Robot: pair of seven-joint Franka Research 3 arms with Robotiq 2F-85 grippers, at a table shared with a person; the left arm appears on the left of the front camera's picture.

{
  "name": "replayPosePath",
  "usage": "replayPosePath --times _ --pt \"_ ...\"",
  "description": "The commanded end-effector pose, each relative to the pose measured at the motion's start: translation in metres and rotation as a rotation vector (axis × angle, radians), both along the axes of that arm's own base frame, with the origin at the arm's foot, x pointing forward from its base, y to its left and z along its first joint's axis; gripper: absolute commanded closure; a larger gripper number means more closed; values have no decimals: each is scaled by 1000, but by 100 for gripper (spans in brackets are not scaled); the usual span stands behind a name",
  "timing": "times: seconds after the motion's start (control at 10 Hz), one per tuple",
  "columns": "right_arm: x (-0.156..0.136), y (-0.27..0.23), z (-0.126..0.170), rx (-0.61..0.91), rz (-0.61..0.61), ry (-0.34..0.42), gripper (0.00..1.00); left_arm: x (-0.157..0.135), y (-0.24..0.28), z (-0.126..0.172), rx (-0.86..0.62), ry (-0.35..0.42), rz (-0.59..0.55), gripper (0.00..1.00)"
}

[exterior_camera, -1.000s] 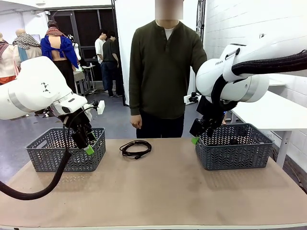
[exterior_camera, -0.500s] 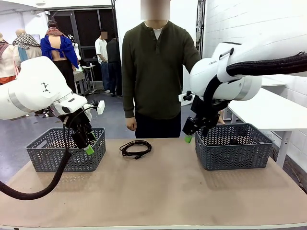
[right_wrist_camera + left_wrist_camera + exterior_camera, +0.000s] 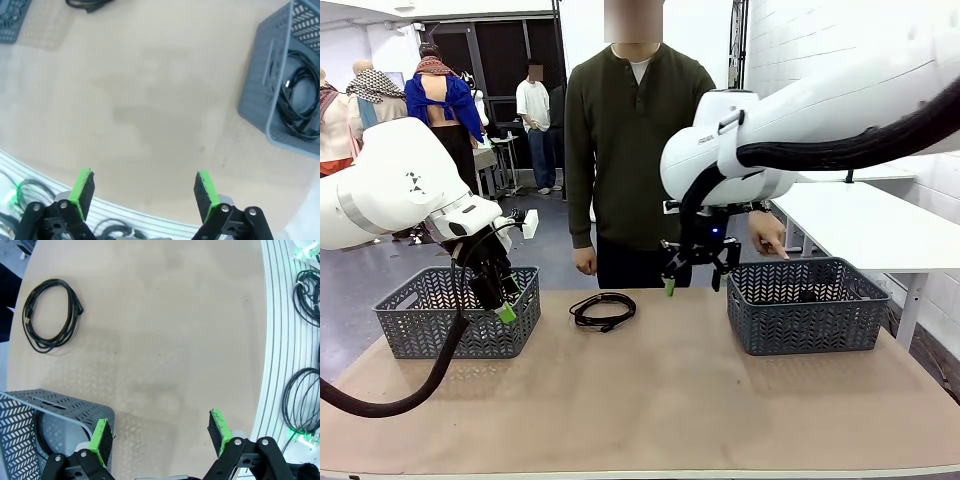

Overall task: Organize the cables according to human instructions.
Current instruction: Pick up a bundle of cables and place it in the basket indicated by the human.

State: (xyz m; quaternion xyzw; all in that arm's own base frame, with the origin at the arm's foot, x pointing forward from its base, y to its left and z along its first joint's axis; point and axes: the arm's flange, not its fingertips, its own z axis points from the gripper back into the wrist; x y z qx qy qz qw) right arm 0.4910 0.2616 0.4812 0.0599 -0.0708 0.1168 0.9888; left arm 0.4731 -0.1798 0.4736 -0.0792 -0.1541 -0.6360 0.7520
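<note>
A tan tabletop [image 3: 650,390] stands in a workshop with a white brick wall to one side and people farther back; a person in a dark green top stands at the far edge, one hand [image 3: 767,233] pointing a finger down toward the right basket [image 3: 807,305]. One coiled black cable [image 3: 603,309] lies flat on the tabletop near the far edge, between the two grey mesh baskets and nearer the left basket [image 3: 457,311]; the left wrist view shows it as a loose round coil [image 3: 50,314] with a plug end at its rim. Another cable [image 3: 300,102] lies inside the right basket, seen in the right wrist view (how many coils lie there cannot be told). The left hand [image 3: 503,303] hangs by the left basket's inner front corner, jaws spread wide, holding nothing. The right hand [image 3: 696,273] hovers above the tabletop between the loose cable and the right basket, jaws likewise wide apart and empty.
</note>
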Motion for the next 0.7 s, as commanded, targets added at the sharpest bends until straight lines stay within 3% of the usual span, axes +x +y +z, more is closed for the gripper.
replayPosePath --times 0.0,0.4,0.6 --pt "27 31 -1 6 -68 -43 0 -1 1 0 1 -1 2 0" --pt "58 58 -12 24 -148 -45 0 -1 1 0 1 -1 2 0" --pt "49 51 -11 42 -113 -36 0 -1 1 0 1 -1 2 0"
